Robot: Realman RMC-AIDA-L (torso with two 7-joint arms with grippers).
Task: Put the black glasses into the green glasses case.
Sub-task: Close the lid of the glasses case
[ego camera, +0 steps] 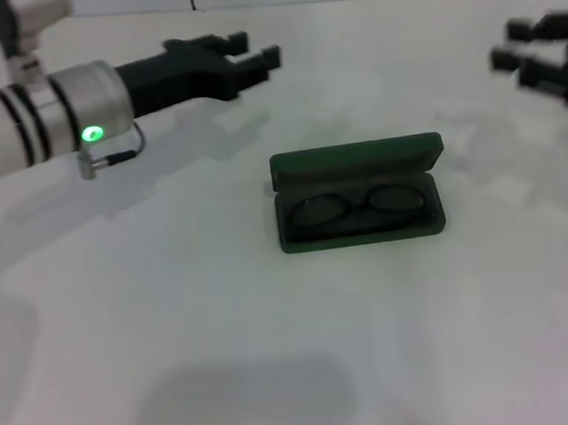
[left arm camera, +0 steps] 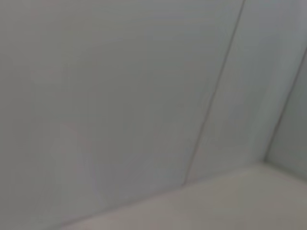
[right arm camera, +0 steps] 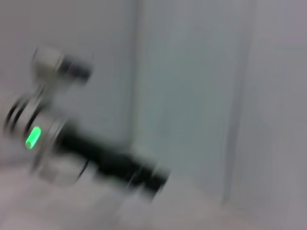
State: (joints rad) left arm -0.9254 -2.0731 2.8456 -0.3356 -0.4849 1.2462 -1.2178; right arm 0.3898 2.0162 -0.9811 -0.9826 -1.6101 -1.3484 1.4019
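Note:
The green glasses case (ego camera: 359, 194) lies open in the middle of the white table, its lid standing up at the back. The black glasses (ego camera: 358, 205) lie folded inside it, lenses facing up. My left gripper (ego camera: 258, 52) hovers up and to the left of the case, well apart from it, open and empty. My right gripper (ego camera: 510, 45) hovers at the far right edge, also apart from the case, open and empty. The right wrist view shows the left arm (right arm camera: 110, 163) blurred against the wall. The left wrist view shows no task thing.
The white table (ego camera: 175, 331) surrounds the case. A pale panelled wall (left arm camera: 144, 96) stands behind the table, with its foot showing in the left wrist view.

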